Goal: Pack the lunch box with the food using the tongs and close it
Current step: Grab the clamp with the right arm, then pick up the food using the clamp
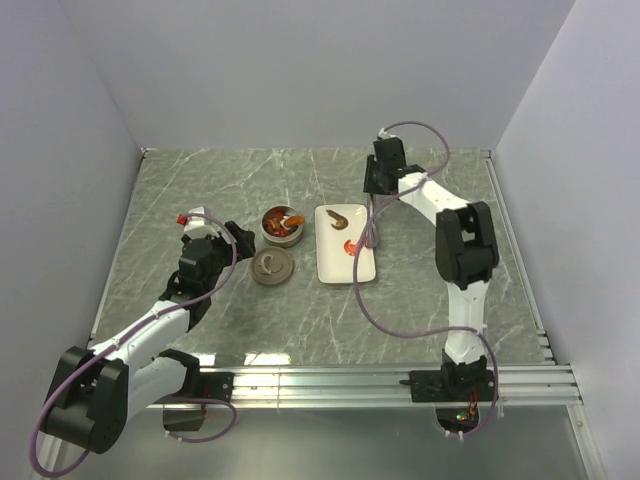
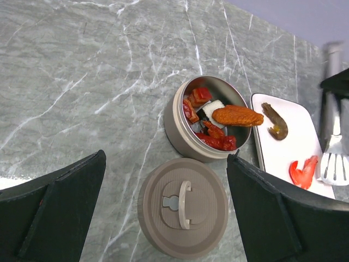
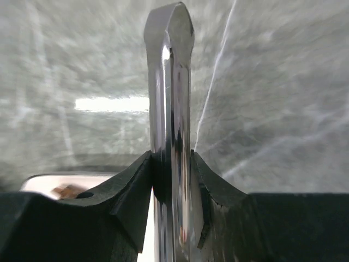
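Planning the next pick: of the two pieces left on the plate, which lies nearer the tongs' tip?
The red piece, about midway along the plate, right beside the tongs' slotted tip. The brown shrimp lies farther up the plate.

lab robot cell: bare grey walls [image 1: 300,70], aluminium rail [image 1: 350,385].

a white rectangular plate [image 1: 340,268] lies flat on a grey-green marble-patterned table top [image 1: 300,320] veined with white, its long sides running front to back. the slab spreads well past the plate on every side. plain pale walls [image 1: 300,70] stand behind the plate and off to both its sides. nearer than the plate, a silver ribbed metal rail [image 1: 330,385] runs along the table's front edge.
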Controlling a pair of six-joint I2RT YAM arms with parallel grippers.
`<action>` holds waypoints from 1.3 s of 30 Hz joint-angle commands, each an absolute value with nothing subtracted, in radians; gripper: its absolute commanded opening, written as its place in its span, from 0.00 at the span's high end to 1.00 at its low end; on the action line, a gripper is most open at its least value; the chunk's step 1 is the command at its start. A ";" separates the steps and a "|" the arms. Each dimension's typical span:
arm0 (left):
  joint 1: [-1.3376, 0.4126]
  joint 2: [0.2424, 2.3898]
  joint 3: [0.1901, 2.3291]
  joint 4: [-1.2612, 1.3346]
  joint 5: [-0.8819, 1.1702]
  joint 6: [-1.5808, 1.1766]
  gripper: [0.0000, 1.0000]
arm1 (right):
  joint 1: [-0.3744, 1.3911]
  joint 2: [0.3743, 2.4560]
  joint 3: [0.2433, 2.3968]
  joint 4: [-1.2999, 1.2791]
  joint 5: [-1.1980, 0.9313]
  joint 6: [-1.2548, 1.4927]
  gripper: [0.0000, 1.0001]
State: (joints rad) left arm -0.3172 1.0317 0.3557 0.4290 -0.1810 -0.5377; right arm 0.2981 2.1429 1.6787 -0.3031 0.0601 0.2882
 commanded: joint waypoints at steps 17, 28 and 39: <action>-0.310 1.026 0.380 0.463 -0.181 -0.534 0.01 | 0.422 1.433 1.056 0.279 0.381 0.229 0.63; -0.310 1.015 0.374 0.466 -0.181 -0.538 0.01 | 0.606 1.088 0.809 0.414 0.581 0.156 0.63; -0.310 1.023 0.377 0.469 -0.181 -0.535 0.00 | 0.715 1.141 0.653 0.592 0.666 0.169 0.56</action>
